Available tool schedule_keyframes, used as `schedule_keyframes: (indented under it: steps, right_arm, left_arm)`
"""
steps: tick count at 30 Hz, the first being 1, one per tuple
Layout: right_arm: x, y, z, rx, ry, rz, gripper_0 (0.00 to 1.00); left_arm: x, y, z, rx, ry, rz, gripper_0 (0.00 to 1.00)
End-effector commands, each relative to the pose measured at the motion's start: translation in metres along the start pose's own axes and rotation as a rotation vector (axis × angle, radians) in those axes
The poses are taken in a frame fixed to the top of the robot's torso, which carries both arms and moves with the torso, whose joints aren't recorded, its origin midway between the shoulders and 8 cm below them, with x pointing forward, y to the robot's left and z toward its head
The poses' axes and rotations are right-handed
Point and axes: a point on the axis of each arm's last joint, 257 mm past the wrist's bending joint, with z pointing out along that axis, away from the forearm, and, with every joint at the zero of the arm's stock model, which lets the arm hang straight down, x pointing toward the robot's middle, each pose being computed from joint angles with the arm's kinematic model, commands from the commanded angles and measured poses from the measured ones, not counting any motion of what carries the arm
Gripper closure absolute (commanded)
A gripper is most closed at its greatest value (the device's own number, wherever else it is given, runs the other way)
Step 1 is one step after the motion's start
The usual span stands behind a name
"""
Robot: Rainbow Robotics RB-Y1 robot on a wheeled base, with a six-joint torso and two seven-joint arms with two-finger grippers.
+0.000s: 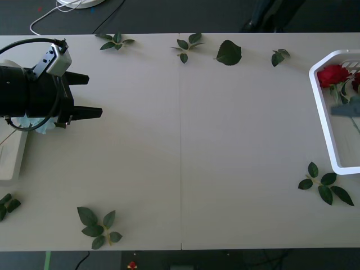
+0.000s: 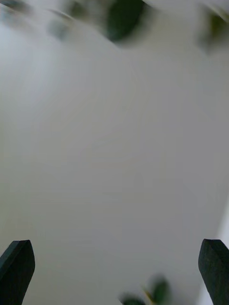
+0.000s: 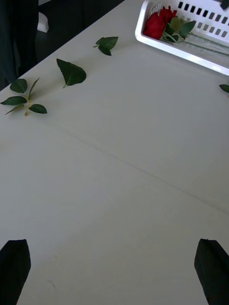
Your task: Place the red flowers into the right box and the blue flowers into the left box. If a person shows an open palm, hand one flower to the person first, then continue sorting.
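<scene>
Roses (image 1: 333, 74) lie bunched in the right box (image 1: 319, 115) at the table's right edge, blooms toward the far end, stems running along the floor; I make out two red heads for sure, and any more are cut off at the edge. Pale blue fluff (image 1: 35, 125) peeks from under the left gripper (image 1: 94, 95), which hangs above the left box (image 1: 12, 163), fingers spread wide and holding nothing. How many blue flowers lie there I cannot count; the arm covers them. The right gripper (image 2: 114, 271) is also wide and empty, by the right box.

Sorting looks about finished, to my eye: no bloom remains on the open tabletop. The sensible move is to lift the left arm straight up and clear, so the fingers do not snag the blue petals or nudge the tray.

Six green sprigs (image 1: 99, 224) are strewn around the table, plus one single leaf (image 1: 228, 53).
</scene>
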Motion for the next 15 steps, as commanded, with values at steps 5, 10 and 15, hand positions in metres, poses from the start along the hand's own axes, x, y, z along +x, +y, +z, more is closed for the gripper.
schedule_keyframes:
  steps: [5, 10, 15]
  right_arm:
    - [-0.078, 0.126, -0.023, -0.249, -0.210, -0.408, 0.00]
    - [-0.089, 0.177, -0.038, -0.338, -0.303, -0.604, 0.00]
    - [-0.078, 0.221, -0.051, -0.503, -0.344, -0.684, 0.00]
  left_arm:
    - [0.002, 0.009, -0.009, -0.024, 0.015, -0.015, 0.00]
    - [0.002, 0.009, -0.009, -0.024, 0.015, -0.015, 0.00]
    - [0.002, 0.009, -0.009, -0.024, 0.015, -0.015, 0.00]
